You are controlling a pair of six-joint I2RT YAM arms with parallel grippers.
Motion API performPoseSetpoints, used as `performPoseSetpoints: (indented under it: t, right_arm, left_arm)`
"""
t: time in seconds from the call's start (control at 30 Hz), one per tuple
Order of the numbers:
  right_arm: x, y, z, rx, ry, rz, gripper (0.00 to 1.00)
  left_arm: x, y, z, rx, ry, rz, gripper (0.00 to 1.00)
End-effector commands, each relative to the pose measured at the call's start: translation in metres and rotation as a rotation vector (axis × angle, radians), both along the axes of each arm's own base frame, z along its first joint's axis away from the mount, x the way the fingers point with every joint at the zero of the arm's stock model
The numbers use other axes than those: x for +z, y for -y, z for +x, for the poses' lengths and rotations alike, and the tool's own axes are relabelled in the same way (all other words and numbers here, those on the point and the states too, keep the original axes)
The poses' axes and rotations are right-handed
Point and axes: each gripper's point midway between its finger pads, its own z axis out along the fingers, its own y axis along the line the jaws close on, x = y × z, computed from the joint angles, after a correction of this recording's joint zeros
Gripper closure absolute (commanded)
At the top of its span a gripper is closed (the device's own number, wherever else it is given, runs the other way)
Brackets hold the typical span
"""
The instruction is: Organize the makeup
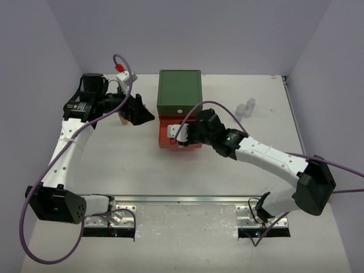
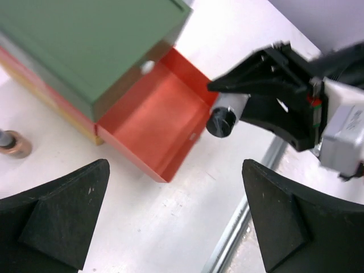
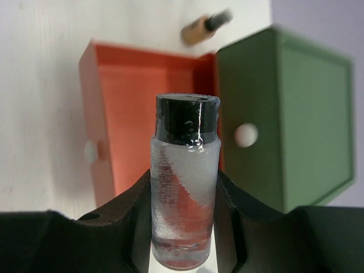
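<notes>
My right gripper [image 3: 185, 219] is shut on a small clear bottle [image 3: 185, 187] with a black cap and holds it tilted over the open orange drawer [image 3: 131, 114] of the green-topped box [image 3: 284, 114]. In the top view this gripper [image 1: 177, 136] is above the drawer [image 1: 170, 142]. The left wrist view shows the same bottle [image 2: 224, 116] at the drawer's far corner. My left gripper [image 1: 147, 115] is open and empty, left of the box; its fingertips [image 2: 62, 210] stand wide apart. A peach tube with a dark cap [image 2: 14, 145] lies on the table beside the box and also shows in the right wrist view [image 3: 205, 27].
The green box [image 1: 180, 91] stands at the back middle. Two more small clear bottles [image 1: 245, 108] stand to its right. A metal rail [image 1: 187, 200] runs along the near edge between the arm bases. Grey walls close the left, back and right.
</notes>
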Motion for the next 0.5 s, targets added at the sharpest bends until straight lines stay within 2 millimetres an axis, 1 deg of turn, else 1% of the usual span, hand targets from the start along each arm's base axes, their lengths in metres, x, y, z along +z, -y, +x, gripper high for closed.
performPoseSetpoints:
  t: [0.0,0.07,0.13,0.2,0.27,0.3,0.33,0.4,0.47]
  right_arm:
    - [-0.030,0.006,0.011,-0.036,-0.046,-0.064,0.97]
    - [-0.028,0.004,0.022,-0.065,-0.050,-0.058,0.90]
    - [-0.029,0.000,0.027,-0.073,-0.061,-0.052,0.84]
    - [-0.028,-0.007,0.031,-0.066,-0.073,-0.038,0.77]
    - [-0.028,-0.012,0.033,-0.061,-0.081,-0.022,0.67]
    - [-0.029,-0.013,0.033,-0.060,-0.083,-0.022,0.65]
    - [-0.030,-0.015,0.033,-0.055,-0.088,-0.019,0.56]
    - [-0.031,-0.015,0.034,-0.060,-0.086,-0.022,0.44]
    - [-0.029,-0.015,0.037,-0.063,-0.072,-0.025,0.36]
  left_arm:
    - [0.017,-0.015,0.046,0.189,0.091,0.021,0.00]
    - [0.015,-0.021,0.057,0.232,0.088,0.043,0.00]
    - [0.014,-0.024,0.065,0.253,0.092,0.059,0.00]
    - [0.013,-0.030,0.077,0.294,0.098,0.083,0.00]
    - [0.006,-0.034,0.087,0.321,0.077,0.101,0.00]
    - [0.006,-0.036,0.090,0.334,0.077,0.105,0.00]
    - [0.001,-0.038,0.096,0.348,0.062,0.113,0.00]
    - [-0.004,-0.039,0.106,0.363,0.047,0.120,0.00]
    - [-0.003,-0.038,0.116,0.364,0.057,0.119,0.00]
